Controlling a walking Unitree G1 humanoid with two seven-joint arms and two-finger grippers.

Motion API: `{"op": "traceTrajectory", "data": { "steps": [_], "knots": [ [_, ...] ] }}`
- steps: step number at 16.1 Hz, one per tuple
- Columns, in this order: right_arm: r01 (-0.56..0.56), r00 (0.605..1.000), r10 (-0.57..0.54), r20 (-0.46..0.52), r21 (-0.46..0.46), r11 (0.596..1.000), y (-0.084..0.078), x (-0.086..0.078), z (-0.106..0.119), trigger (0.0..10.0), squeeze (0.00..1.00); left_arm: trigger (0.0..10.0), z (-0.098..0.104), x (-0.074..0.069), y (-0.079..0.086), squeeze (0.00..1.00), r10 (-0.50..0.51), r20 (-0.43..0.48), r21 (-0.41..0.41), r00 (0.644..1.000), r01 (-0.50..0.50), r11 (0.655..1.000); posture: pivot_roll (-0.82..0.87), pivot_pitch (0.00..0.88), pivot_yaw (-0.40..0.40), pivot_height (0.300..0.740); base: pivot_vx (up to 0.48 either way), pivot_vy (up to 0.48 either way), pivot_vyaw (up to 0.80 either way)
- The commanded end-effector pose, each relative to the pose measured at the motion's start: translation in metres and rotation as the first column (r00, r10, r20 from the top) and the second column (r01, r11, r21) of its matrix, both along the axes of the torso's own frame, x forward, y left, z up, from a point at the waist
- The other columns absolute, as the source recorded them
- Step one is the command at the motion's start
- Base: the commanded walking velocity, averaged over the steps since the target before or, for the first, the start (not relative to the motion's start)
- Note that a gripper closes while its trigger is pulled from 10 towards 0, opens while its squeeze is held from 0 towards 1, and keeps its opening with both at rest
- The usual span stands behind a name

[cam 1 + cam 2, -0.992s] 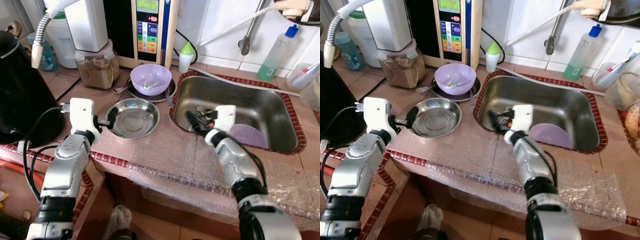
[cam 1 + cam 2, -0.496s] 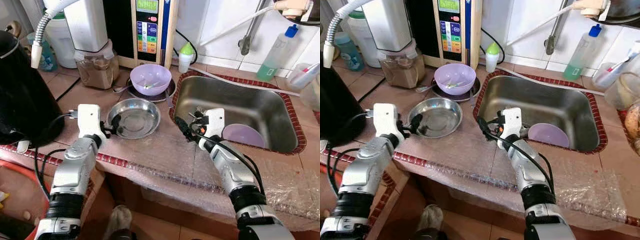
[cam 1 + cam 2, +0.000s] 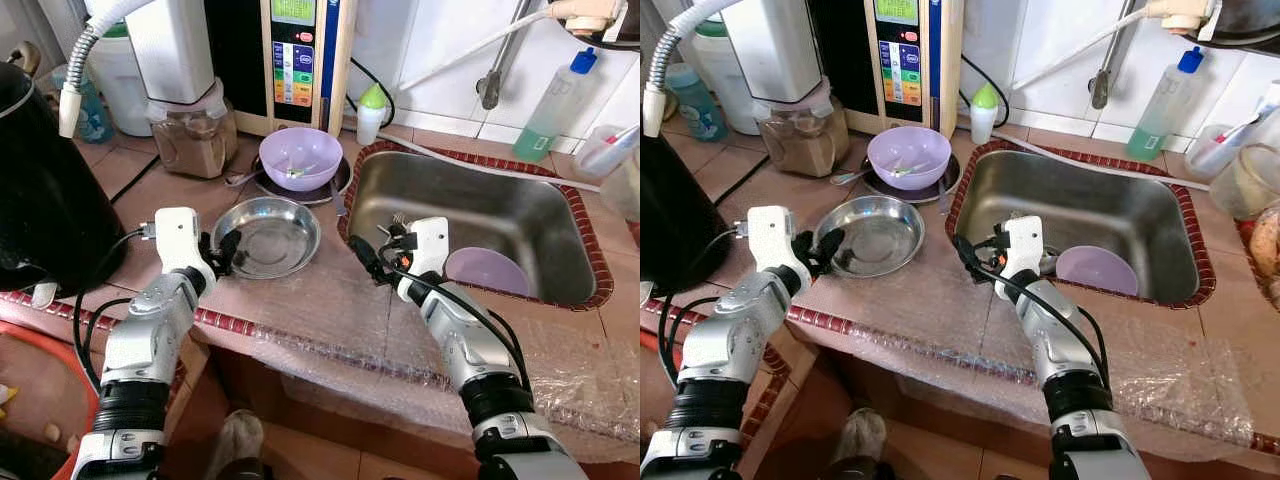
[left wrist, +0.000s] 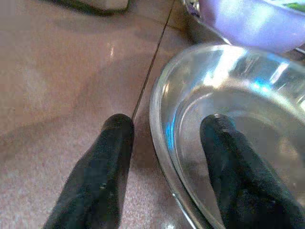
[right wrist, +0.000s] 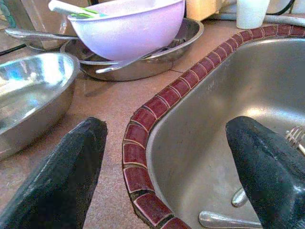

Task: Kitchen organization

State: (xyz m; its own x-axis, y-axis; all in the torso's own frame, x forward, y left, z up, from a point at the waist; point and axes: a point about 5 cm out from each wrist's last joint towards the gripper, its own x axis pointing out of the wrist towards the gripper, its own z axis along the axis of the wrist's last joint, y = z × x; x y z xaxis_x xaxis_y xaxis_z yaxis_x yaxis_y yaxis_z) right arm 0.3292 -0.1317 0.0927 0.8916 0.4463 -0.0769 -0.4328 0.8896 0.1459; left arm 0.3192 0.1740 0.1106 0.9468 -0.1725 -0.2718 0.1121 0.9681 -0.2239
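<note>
Left gripper [image 4: 167,143] released, fingers astride near rim of shallow round steel dish [image 3: 268,235] on counter, not yet clamped. Right gripper [image 3: 372,258] spread, empty, over sink's brick-red edge [image 5: 152,138]. Lilac plate [image 3: 484,270] in sink, lilac bowl [image 3: 300,158] beyond: organizing looked mostly undone.

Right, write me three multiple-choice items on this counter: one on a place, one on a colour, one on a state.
1. Where is the purple plate?
A. in the sink
B. on the counter
C. on the floor

2. What colour is the bowl behind the steel pan?
A. green
B. purple
C. red

3. How do the left gripper fingers stand?
A. shut beside the pan
B. clamped on a spoon
C. open, astride the pan's rim

Answers: 1 A, the plate lies in the basin. 2 B, it is pale purple. 3 C, the left wrist view shows one finger inside the rim and one outside.
</note>
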Motion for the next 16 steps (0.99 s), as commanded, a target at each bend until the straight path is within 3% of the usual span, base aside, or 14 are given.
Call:
{"op": "traceTrajectory", "data": {
  "steps": [1, 11, 13, 16],
  "knots": [
    [-0.010, 1.000, 0.010, 0.009, -0.012, 1.000, 0.001, 0.000, 0.003, 10.0, 0.00, 0.0, -0.001, 0.000, -0.001, 0.00, -0.018, -0.025, -0.004, 1.000, 0.018, 1.000, 0.02, 0.000, 0.009, 0.740, 0.000, 0.000, 0.00],
    [-0.013, 1.000, 0.013, -0.003, -0.016, 1.000, -0.002, 0.000, 0.003, 10.0, 0.00, 0.0, -0.003, -0.004, 0.000, 0.00, -0.016, -0.036, -0.005, 0.999, 0.016, 1.000, 0.02, 0.000, 0.005, 0.740, 0.000, 0.000, 0.00],
    [-0.019, 1.000, 0.019, 0.011, 0.009, 1.000, -0.007, 0.004, 0.010, 10.0, 0.00, 0.0, -0.003, -0.005, -0.004, 0.00, -0.033, -0.009, 0.043, 0.999, 0.033, 0.999, 0.02, 0.000, 0.003, 0.740, 0.000, 0.000, 0.00],
    [-0.111, 0.994, 0.108, 0.035, 0.073, 0.991, -0.011, 0.008, 0.027, 10.0, 0.00, 0.0, 0.002, -0.004, -0.007, 0.00, -0.003, 0.045, 0.023, 0.999, 0.002, 1.000, 0.02, 0.000, -0.002, 0.740, 0.000, 0.000, 0.00]
  ]
}}
